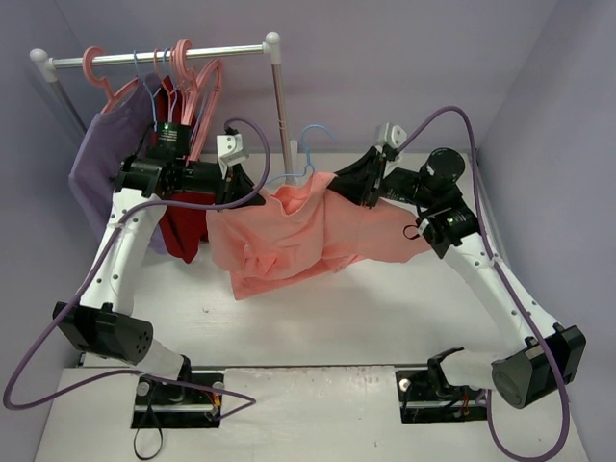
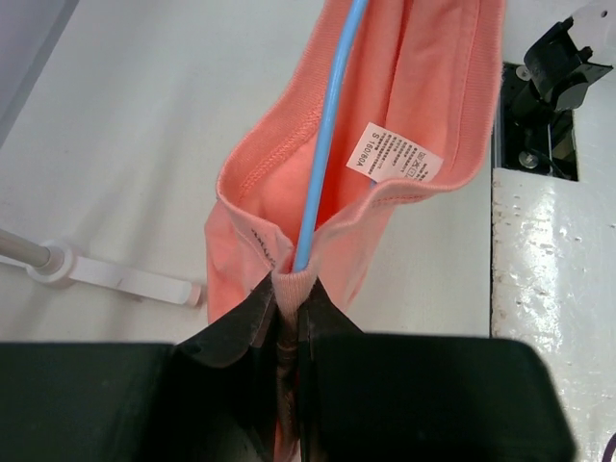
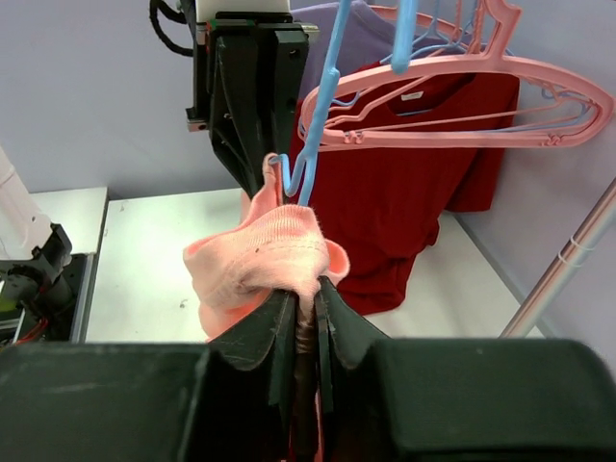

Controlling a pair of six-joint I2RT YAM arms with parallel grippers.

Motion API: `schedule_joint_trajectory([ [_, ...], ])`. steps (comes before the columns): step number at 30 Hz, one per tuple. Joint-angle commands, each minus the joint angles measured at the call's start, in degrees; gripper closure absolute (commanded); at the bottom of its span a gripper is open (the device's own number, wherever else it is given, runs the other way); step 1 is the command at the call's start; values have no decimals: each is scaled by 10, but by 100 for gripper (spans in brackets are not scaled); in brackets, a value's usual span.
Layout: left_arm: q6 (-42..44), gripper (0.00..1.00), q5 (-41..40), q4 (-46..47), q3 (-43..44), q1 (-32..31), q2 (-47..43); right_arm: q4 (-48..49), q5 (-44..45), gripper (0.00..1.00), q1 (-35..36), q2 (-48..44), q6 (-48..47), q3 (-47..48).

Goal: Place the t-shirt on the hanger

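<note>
The salmon t-shirt (image 1: 298,236) hangs stretched between both grippers above the table. My left gripper (image 1: 258,192) is shut on its collar edge (image 2: 289,281). My right gripper (image 1: 339,183) is shut on a bunched fold of it (image 3: 260,255). The light-blue wire hanger (image 1: 310,144) stands between the grippers, its hook above the cloth. In the left wrist view its wire (image 2: 332,115) runs inside the neck opening, down to the pinched collar, beside a white label (image 2: 393,154). In the right wrist view the wire (image 3: 322,106) rises from the cloth in front of the left gripper (image 3: 252,87).
A clothes rack rail (image 1: 164,58) with its pole (image 1: 281,106) stands at the back left. On it hang pink plastic hangers (image 1: 197,82), a lavender shirt (image 1: 101,164) and a dark red garment (image 1: 183,231). The rack's foot (image 2: 115,277) lies on the table.
</note>
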Motion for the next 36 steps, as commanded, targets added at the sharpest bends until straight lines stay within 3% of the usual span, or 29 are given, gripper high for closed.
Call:
schedule_joint_trajectory([
  [1,-25,100,39,11,-9,3,-49,50,1,78,-5,-31,-4,-12],
  [7,-33,100,41,21,-26,15,-74,-1,24,60,-35,-49,-37,-35],
  [15,-128,100,-4,122,-58,21,-103,-42,46,35,-94,-82,-44,-56],
  [25,-216,100,-132,151,-70,15,-147,-83,116,32,-146,-112,-51,-60],
  [26,-228,100,-140,154,-68,3,-153,-85,124,32,-149,-114,-51,-59],
  [30,-238,100,-306,166,-46,-177,-158,-89,160,32,-156,-130,-54,-60],
  [36,-260,100,-456,164,-66,-191,-179,-92,199,32,-160,-141,-54,-55],
])
